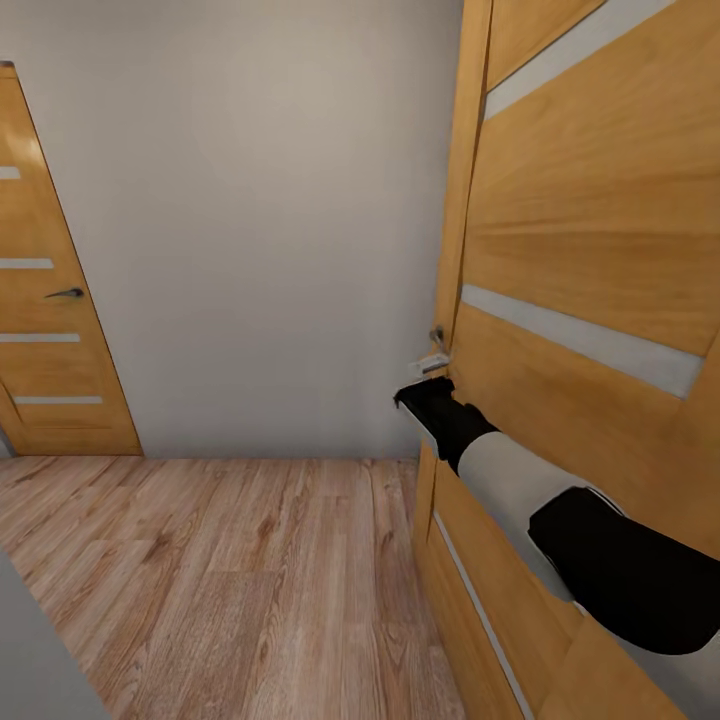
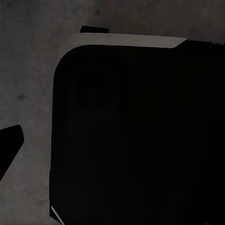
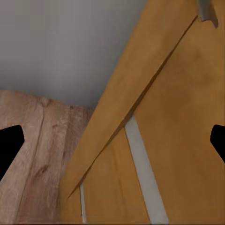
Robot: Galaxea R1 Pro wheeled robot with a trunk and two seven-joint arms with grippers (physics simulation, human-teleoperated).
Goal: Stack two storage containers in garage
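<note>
On the wood-plank floor (image 1: 230, 570), the right gripper (image 3: 112, 140), spread wide and holding nothing, faces an oak door (image 1: 590, 250).

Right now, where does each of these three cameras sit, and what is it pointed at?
Head view: on the robot's head, looking forward and down at an oak door, grey wall and wood-plank floor; the right arm reaches to the door's edge.
Left wrist view: near the left gripper, facing mottled grey concrete and a dark rounded part of the robot.
Right wrist view: near the right gripper, facing that door.
Shared: head and right wrist views both show the door, plank floor and wall.
</note>
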